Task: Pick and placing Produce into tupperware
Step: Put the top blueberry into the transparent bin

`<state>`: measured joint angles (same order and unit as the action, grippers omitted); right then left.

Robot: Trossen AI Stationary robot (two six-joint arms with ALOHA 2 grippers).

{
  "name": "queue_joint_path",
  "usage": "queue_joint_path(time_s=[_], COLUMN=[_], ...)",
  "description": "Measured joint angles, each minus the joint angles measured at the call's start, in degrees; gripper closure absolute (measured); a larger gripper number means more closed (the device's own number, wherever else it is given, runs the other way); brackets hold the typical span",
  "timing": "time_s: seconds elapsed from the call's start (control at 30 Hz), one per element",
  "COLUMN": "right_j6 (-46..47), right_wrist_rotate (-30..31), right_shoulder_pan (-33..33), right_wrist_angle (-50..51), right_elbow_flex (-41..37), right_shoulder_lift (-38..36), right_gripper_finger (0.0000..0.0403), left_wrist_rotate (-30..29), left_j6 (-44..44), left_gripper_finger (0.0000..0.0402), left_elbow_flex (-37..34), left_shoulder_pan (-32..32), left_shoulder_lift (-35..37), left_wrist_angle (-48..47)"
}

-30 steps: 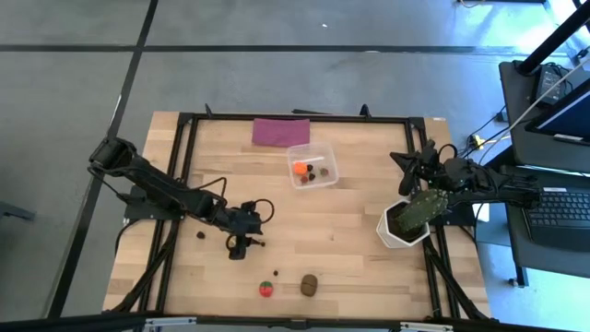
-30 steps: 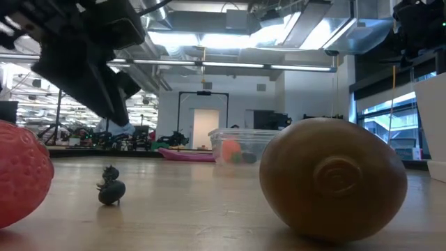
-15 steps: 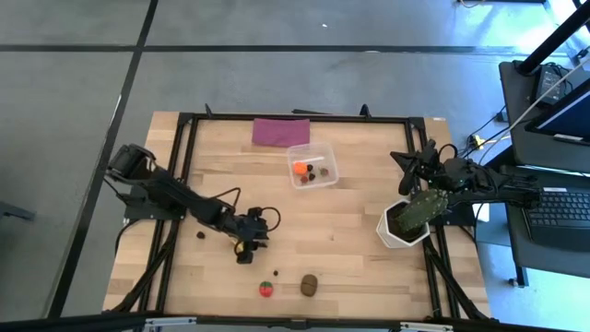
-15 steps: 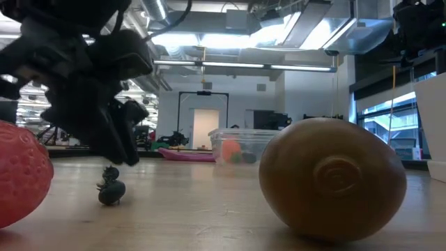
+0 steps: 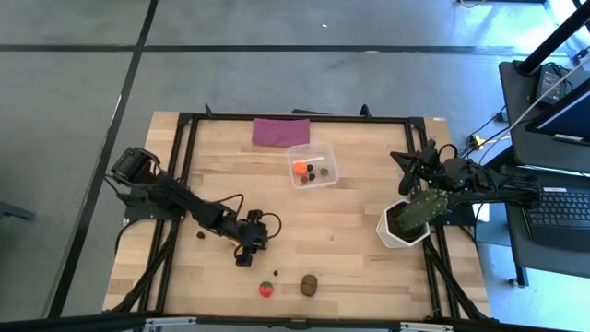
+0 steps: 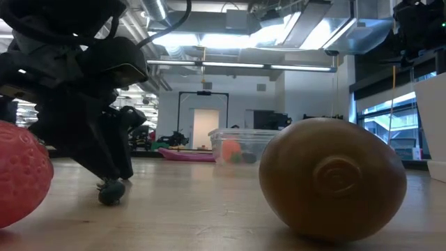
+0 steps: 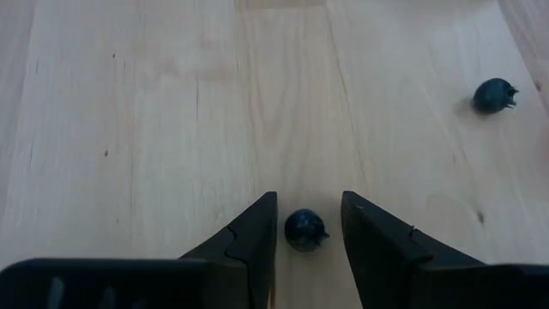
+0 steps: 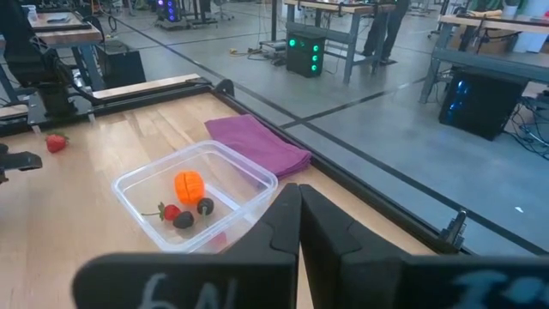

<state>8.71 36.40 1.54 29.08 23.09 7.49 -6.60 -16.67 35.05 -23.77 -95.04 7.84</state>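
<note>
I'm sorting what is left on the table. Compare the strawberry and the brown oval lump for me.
The strawberry is red with a green top; the brown oval lump is plain brown. In the high view the strawberry looks a little smaller than the lump. The strawberry lies nearer the left tool, which straddles a tiny dark bit. Both rest loose on the table, outside the tupperware.

Bright, even overhead light (ceiling strips), blurred foreground, soft shadows.
</note>
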Motion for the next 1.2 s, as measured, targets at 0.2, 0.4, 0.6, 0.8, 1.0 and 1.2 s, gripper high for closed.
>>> queue_joint_path(time_s=[0.2, 0.4, 0.6, 0.8, 1.0, 1.2], right_j6=[-0.1, -0.1, -0.2, -0.2, -0.2, -0.2], right_wrist_rotate=[0.0, 0.0, 0.0, 0.0, 0.0, 0.0], right_shoulder_pan=[0.0, 0.0, 0.0, 0.0, 0.0, 0.0], right_wrist_angle=[0.0, 0.0, 0.0, 0.0, 0.0, 0.0], right_elbow_flex=[0.0, 0.0, 0.0, 0.0, 0.0, 0.1], right_shoulder_lift=[0.0, 0.0, 0.0, 0.0, 0.0, 0.0], right_gripper_finger=[0.0394, 0.0394, 0.0394, 0.0394, 0.0394, 0.0394], left_wrist_rotate=[-0.4, -0.5, -0.4, 0.2, 10.6, 16.9], left_j6=[-0.1, -0.3, -0.3, -0.8, -1.0, 6.0], left_gripper_finger=[0.0303, 0.0346, 0.0357, 0.0361, 0.0365, 0.0373], left_elbow_flex=[0.0, -0.1, -0.1, -0.1, 4.8, 13.6], left_shoulder_pan=[0.0, 0.0, 0.0, 1.0, 8.3, 18.0], left_shoulder_lift=[0.0, -0.1, -0.1, -0.1, 0.0, 0.1], left_wrist_angle=[-0.6, -1.3, -1.6, 0.3, 0.9, 1.6])
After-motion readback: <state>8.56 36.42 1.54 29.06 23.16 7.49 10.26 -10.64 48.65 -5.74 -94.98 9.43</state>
